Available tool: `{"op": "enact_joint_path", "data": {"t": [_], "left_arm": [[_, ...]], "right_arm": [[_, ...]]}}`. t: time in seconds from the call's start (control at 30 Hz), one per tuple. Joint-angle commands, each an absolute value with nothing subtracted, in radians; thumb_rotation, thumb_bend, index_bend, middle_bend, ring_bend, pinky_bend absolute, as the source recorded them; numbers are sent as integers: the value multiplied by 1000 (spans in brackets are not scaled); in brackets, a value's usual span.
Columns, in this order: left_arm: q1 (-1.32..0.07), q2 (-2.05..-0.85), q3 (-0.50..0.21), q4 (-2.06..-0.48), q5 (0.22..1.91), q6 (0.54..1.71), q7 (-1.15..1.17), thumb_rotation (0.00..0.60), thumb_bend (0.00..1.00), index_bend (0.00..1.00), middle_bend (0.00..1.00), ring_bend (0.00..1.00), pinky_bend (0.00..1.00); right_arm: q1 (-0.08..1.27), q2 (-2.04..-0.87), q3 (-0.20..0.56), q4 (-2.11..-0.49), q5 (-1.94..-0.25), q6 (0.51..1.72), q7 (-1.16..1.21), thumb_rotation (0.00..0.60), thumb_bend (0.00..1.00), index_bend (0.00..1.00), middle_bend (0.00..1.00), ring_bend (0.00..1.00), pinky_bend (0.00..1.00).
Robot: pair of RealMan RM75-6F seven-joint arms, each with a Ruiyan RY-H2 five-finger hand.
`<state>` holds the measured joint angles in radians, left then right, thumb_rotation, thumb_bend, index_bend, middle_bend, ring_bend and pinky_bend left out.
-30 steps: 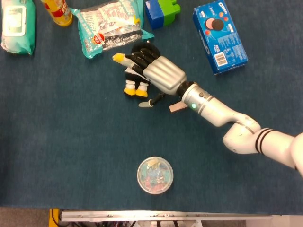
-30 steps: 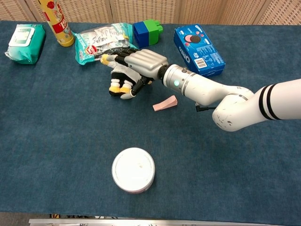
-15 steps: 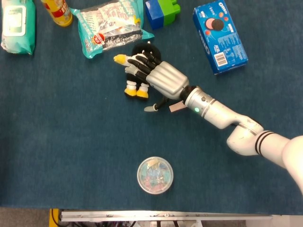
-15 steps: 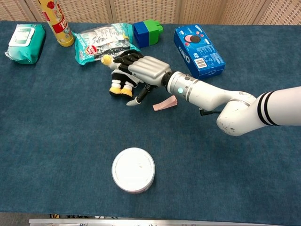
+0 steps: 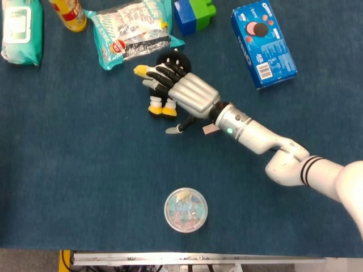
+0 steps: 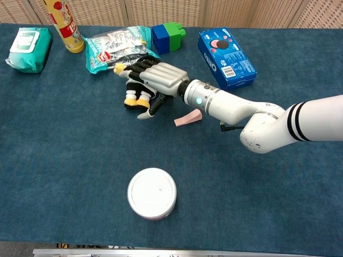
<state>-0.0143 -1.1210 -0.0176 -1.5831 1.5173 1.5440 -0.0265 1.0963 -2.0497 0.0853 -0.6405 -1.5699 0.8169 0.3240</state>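
Observation:
A small black, white and yellow penguin plush (image 5: 161,107) lies on the blue table cloth (image 5: 85,158), just below a snack bag. My right hand (image 5: 184,90) lies over the plush's body with its fingers stretched toward the plush's yellow hand; the thumb sticks out to the side, down toward the cloth and off the toy. In the chest view the same hand (image 6: 159,75) covers the plush (image 6: 134,100) from the right, leaving the feet and one yellow hand showing. My left hand appears in neither view.
A pink wedge (image 6: 188,117) lies under the right wrist. Along the far edge are a wipes pack (image 5: 21,31), a yellow bottle (image 5: 68,12), a snack bag (image 5: 133,31), a blue-green block (image 5: 194,12) and an Oreo box (image 5: 264,44). A round lidded container (image 5: 185,209) sits near me.
My right hand slid a little toward me and to the right, then moved back over the plush. The plush shifted only slightly with it.

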Motion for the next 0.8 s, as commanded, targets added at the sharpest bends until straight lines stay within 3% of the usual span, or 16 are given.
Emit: {"op": "enact_joint_path", "data": {"t": [0.03,0.27,0.47,0.8], "left_arm": [[-14,-1121,-17,-1583,1518,1544,-26,600,217,39,86,106,48],[-17,-1121,-16,-1583,1525,1542,-27,600,217,39,86,106,48],[-24,-1126,-17,-1586,1525,1531,-20,600,217,39,86,106,48],[-23,-1126,-21,-1581,1513,1530,-24,600,217,39,86,106,48]], "right_arm": [[1087,-2051,72,-634,-1572,815,326,329,0,0,0,0,0],[1053,-1990,51,-701,-1588,866,310,330,0,0,0,0,0],[1053,-1943,76,-784,-1580,893,274,329,0,0,0,0,0],[1093,-2021,105,-687,-1537,803,271,328,0,0,0,0,0]]}}
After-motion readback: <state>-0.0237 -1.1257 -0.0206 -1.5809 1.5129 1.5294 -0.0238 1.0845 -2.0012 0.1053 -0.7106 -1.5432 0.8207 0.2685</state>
